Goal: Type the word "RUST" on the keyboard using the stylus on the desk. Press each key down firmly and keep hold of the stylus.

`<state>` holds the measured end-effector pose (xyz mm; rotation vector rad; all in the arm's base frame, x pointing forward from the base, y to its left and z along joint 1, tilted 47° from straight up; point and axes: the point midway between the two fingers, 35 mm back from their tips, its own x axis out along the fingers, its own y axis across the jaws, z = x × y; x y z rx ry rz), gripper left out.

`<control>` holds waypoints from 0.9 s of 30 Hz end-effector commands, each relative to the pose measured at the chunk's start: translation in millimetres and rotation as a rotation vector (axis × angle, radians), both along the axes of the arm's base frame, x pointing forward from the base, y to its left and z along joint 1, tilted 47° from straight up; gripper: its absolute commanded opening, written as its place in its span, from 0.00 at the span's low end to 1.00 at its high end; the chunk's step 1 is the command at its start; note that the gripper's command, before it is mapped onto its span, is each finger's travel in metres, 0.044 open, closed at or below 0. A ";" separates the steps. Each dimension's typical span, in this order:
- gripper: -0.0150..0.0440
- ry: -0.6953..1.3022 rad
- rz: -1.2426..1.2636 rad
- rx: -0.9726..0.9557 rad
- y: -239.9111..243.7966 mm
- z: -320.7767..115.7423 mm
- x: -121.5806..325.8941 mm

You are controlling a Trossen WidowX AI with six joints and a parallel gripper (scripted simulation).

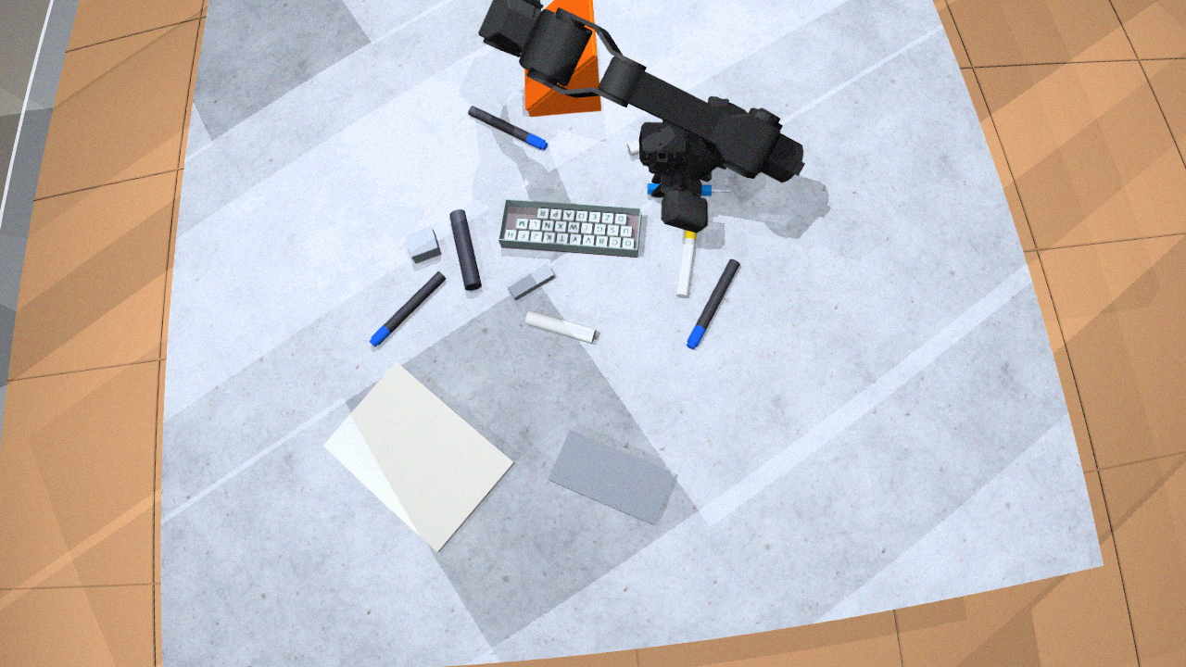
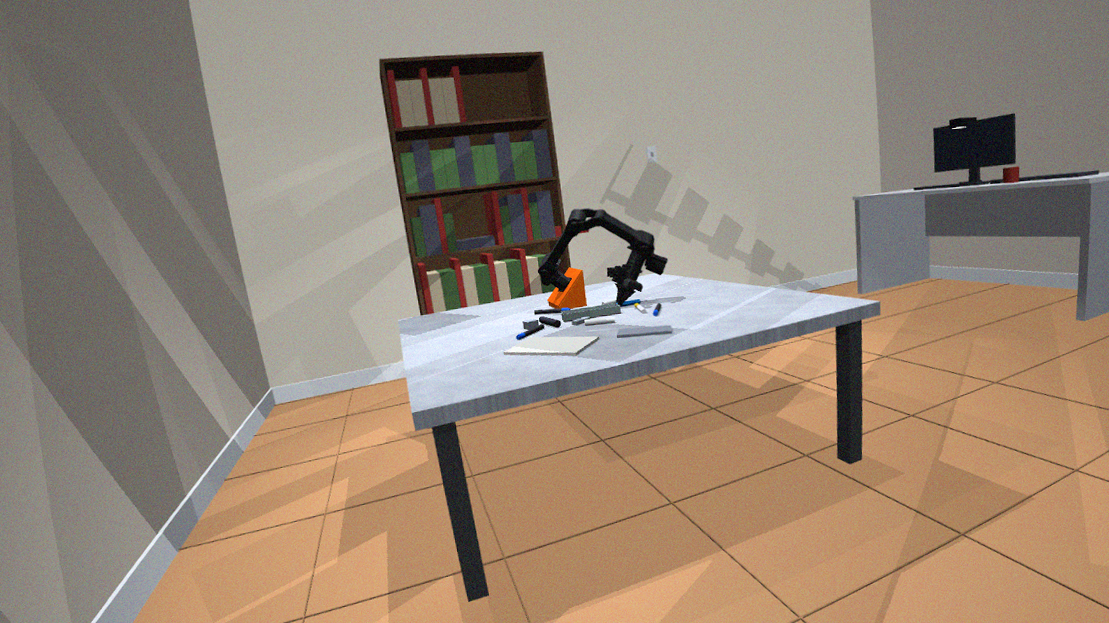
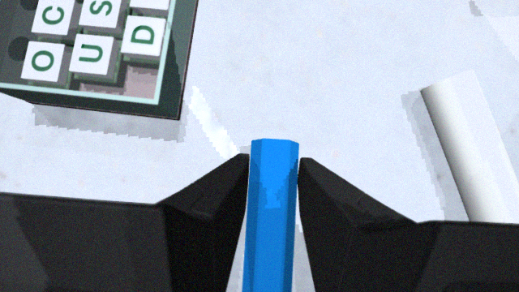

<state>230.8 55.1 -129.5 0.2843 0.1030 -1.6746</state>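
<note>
My gripper [image 1: 679, 188] [image 2: 624, 300] [image 3: 273, 167] is shut on the blue stylus [image 1: 706, 190] [image 3: 269, 227], which lies crosswise in the fingers, its thin tip pointing right in the top view. Gripper and stylus are right of the keyboard [image 1: 572, 249] [image 2: 590, 312] [image 3: 167, 110], not over it. The wrist view shows the keyboard's near corner at upper left, with the U key [image 1: 625, 229] [image 3: 92, 54] and S key [image 1: 611, 228] [image 3: 101, 13]. The T key [image 1: 561, 237] is in the row nearest the top view's bottom; the R key [image 1: 542, 210] is at the opposite row's left end. The stylus tip is hidden in the wrist view.
A white marker [image 1: 684, 270] with a yellow cap and a black marker [image 1: 714, 300] lie near the gripper. A white cylinder [image 3: 466, 142] lies beside it. Left of the keyboard are a black cylinder [image 1: 466, 248] and grey block [image 1: 422, 245]. The orange base [image 1: 572, 94] stands behind.
</note>
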 end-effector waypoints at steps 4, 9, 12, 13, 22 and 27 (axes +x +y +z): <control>0.34 0.002 0.000 -0.001 -0.6 -0.6 -0.5; 0.51 0.002 0.000 -0.001 -0.6 -0.6 -0.5; 0.51 0.002 0.000 -0.001 -0.6 -0.6 -0.5; 0.51 0.002 0.000 -0.001 -0.6 -0.6 -0.5; 0.51 -0.006 0.005 0.011 42.0 40.1 0.7; 0.51 -0.006 0.005 0.011 42.0 40.1 0.7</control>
